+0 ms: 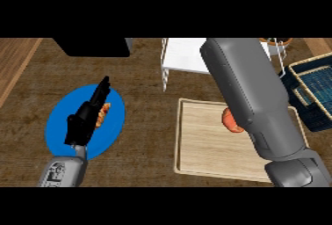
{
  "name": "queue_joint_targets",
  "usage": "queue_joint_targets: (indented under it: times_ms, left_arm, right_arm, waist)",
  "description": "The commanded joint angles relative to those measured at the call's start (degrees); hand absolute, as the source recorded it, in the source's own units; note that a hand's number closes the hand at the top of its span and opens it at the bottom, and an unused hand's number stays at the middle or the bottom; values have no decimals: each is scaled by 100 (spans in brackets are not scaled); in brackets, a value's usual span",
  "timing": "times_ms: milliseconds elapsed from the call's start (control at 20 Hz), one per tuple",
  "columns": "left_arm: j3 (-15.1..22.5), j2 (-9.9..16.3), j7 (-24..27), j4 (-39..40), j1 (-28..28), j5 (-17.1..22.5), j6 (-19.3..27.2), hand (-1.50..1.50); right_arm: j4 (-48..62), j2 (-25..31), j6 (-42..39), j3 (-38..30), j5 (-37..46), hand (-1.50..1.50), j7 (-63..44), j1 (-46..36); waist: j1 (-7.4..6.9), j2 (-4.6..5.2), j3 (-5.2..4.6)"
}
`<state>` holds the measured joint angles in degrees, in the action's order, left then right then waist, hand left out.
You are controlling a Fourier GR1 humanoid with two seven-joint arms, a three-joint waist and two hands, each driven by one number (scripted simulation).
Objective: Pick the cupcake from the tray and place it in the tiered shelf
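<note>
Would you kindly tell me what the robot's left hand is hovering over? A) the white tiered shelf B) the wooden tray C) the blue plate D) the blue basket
C: the left hand, fingers straight, sits over the blue plate, left of the wooden tray.

A blue plate (65,115) holds a pastry (103,113); a woven basket sits at right.

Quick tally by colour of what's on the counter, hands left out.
Blue: 2, the plate and the basket
White: 1, the tiered shelf
Light wood: 1, the tray
Orange: 2, the pastry on the plate and the cupcake, partly hidden
Total of these: 6
</note>
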<state>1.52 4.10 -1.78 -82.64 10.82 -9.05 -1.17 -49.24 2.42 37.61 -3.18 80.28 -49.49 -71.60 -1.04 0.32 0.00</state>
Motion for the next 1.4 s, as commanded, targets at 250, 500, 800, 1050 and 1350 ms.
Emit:
queue_joint_targets:
  times_ms: [250, 500, 800, 1050, 1350]
  left_arm:
    - [-78, 33, 145, 87, -108, 106, -104, 0]
    - [34, -74, -187, -300, -140, -61, 112, 0]
    - [29, -103, 6, -6, -53, -50, 53, 0]
    - [-136, 110, 6, -14, -26, 79, -144, 0]
    - [-65, -106, -324, -73, 279, -5, 66, 0]
  right_arm:
    - [878, 503, 33, -394, 626, 150, -687, 128]
    - [191, 307, -341, -292, 1112, -150, -1348, 417]
    - [-380, 201, 344, -549, 601, -150, -949, 720]
    - [-1012, 116, 149, -621, -13, -150, -681, 781]
    - [-1543, -82, 299, -405, -258, -150, -483, 1018]
  waist:
    - [53, -26, -10]
    - [98, -61, -1]
    - [79, -27, 0]
    - [87, -34, 0]
    - [107, -40, 0]
